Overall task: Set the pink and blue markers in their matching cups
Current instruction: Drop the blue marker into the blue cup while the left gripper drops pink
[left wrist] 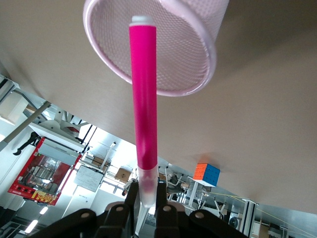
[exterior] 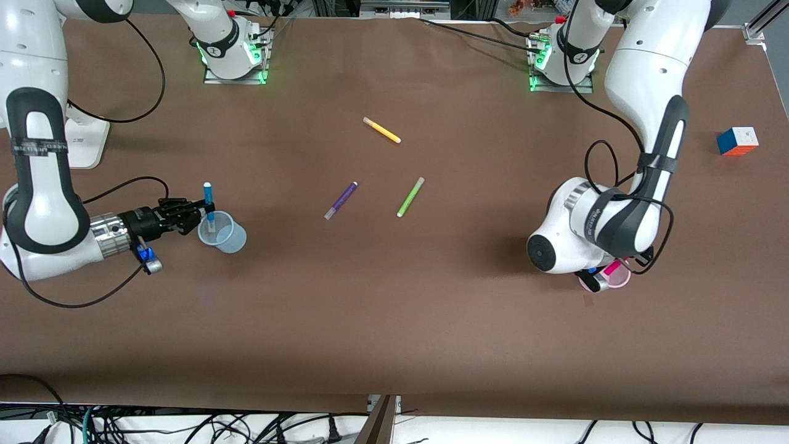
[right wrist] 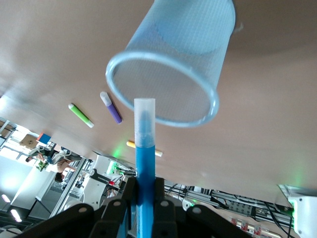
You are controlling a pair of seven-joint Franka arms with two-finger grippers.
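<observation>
My right gripper (exterior: pixel 205 211) is shut on the blue marker (exterior: pixel 209 203) and holds it upright, its lower end at the mouth of the pale blue cup (exterior: pixel 225 234) near the right arm's end of the table. In the right wrist view the fingers (right wrist: pixel 145 193) clamp the blue marker (right wrist: pixel 145 148), whose tip points into the blue cup (right wrist: pixel 171 69). My left gripper (exterior: pixel 607 270) is shut on the pink marker (exterior: pixel 613 268) over the pale pink cup (exterior: pixel 619 279), mostly hidden under the wrist. In the left wrist view the gripper (left wrist: pixel 147 191) holds the pink marker (left wrist: pixel 143 99), its tip in the pink cup's (left wrist: pixel 188 54) mouth.
A yellow pen (exterior: pixel 381 130), a purple pen (exterior: pixel 341 200) and a lime-green pen (exterior: pixel 410 197) lie in the middle of the table. A colour cube (exterior: pixel 737 141) sits near the left arm's end. A white stand (exterior: pixel 83 142) is at the right arm's end.
</observation>
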